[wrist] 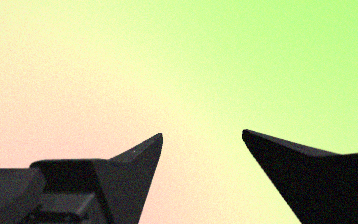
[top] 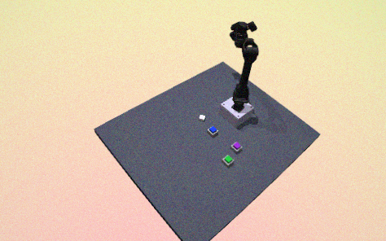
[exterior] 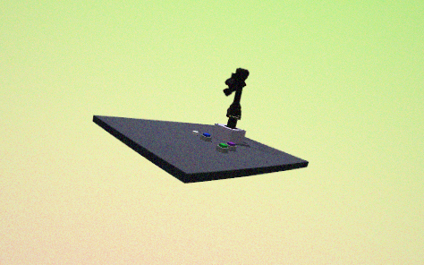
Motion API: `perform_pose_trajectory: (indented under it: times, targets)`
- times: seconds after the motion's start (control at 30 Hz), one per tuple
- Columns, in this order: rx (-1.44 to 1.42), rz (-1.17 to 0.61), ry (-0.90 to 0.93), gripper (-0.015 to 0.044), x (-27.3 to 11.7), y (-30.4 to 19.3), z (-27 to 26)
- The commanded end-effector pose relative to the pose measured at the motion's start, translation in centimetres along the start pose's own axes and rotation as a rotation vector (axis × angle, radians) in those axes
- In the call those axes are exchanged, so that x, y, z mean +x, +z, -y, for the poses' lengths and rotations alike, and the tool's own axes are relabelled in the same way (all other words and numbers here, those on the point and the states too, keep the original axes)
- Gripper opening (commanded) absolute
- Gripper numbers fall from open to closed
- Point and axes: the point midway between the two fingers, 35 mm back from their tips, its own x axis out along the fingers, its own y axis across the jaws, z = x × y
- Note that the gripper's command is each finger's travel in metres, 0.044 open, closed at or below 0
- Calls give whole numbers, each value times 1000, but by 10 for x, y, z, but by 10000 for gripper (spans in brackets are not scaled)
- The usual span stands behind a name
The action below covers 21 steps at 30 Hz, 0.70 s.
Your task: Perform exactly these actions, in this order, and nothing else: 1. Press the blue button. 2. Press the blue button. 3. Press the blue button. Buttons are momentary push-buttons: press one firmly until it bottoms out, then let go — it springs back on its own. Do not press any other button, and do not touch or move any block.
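White block (top: 202, 117) sits near blue button (top: 212, 129); pincer (wrist: 202, 137) gapes wide, empty.

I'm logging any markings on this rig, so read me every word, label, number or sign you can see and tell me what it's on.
None: no view shows readable text.
The blue button, purple button, green button and white block have plain tops.
The arm's base and the open pincer carry no visible marking; anything finer is too small to tell.

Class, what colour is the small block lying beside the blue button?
White; the block shows best in the top view.
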Motion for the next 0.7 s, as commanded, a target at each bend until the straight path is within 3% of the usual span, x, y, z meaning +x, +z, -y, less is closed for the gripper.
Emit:
perform_pose_trajectory:
  times: [0.0, 0.3, 0.67]
  targets:
    - [0, 3, 11, 400, -1, 2, -4]
    - [-25, 106, 466, 400, -97, 75, -154]
    - [-179, 189, 1048, 400, -309, 106, -282]
